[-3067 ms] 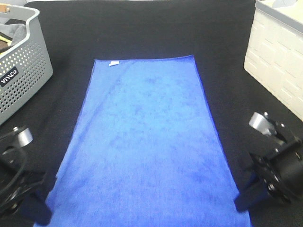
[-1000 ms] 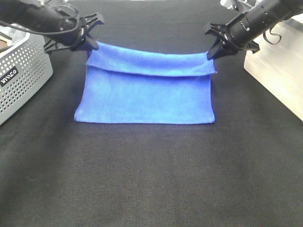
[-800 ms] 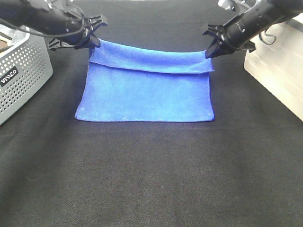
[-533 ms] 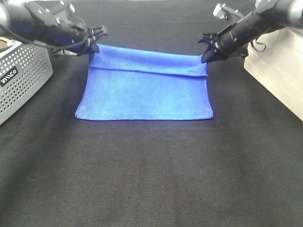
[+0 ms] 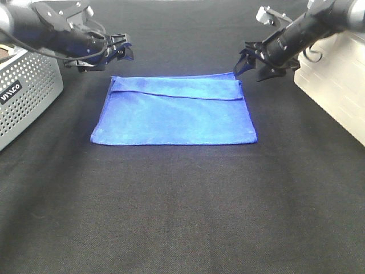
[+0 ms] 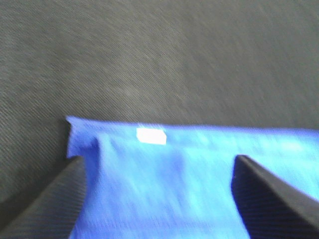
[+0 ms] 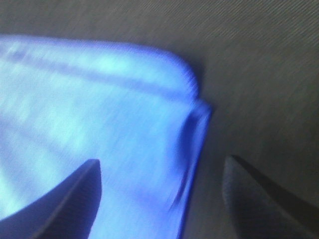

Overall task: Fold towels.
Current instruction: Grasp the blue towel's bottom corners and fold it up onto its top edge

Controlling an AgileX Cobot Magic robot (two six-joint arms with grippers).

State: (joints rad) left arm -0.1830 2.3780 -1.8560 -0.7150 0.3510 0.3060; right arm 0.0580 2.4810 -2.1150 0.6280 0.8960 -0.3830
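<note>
The royal-blue towel (image 5: 174,114) lies folded in half on the black table, its doubled edge at the far side. My left gripper (image 5: 122,53) hovers open just beyond the towel's far left corner, holding nothing. My right gripper (image 5: 246,61) hovers open at the far right corner, also free of the cloth. In the left wrist view the towel (image 6: 189,169) and its white tag (image 6: 151,135) lie between the spread fingers (image 6: 45,199) of the left gripper (image 6: 159,199). In the right wrist view the towel's layered corner (image 7: 194,114) lies between the parted fingers (image 7: 264,199) of the right gripper (image 7: 159,199).
A grey perforated basket (image 5: 25,91) stands at the left edge, close to the left arm. A white crate (image 5: 336,80) stands at the right edge behind the right arm. Black cloth covers the table (image 5: 182,217).
Both grippers, shut on the towel's raised far edge, have opened and let it go. The edge has dropped flat onto the lower layer.
</note>
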